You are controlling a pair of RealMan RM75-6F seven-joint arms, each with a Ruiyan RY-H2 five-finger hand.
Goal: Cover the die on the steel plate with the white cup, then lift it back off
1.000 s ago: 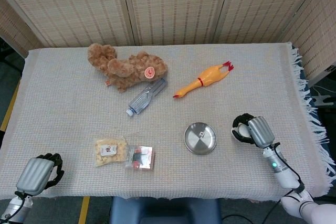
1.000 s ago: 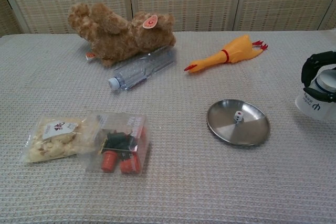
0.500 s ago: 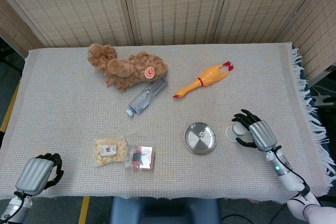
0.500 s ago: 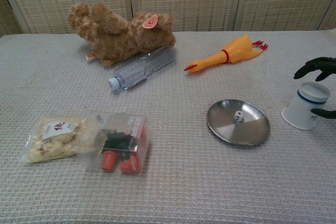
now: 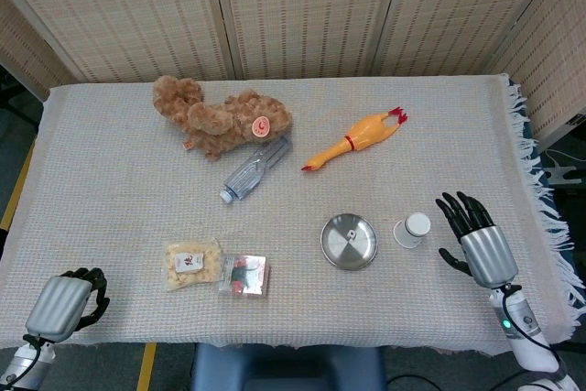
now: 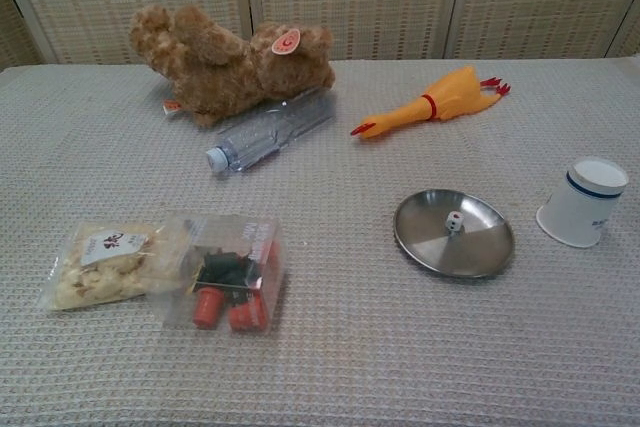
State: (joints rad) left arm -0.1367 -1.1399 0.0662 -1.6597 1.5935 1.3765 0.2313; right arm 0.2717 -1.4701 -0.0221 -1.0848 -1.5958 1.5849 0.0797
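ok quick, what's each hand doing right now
Left hand: fingers curled in, holding nothing.
Right hand: open, fingers spread, beside the white cup, not touching it.

The woven tablecloth (image 6: pixel 330 347) was pale grey with a waffle pattern and a white fringe at the right. On it, the round steel plate (image 6: pixel 480 247) shone silver, and the small die (image 6: pixel 453 222) on it was white with red pips. To its right, the paper cup (image 6: pixel 582 203) was white with a dark blue band. Farther back lay a yellow rubber chicken (image 6: pixel 430 103) with red feet, beak and collar, and a brown plush toy (image 6: pixel 230 59) bearing a pink tag. The right hand (image 5: pixel 481 243) was black-fingered with a grey back.
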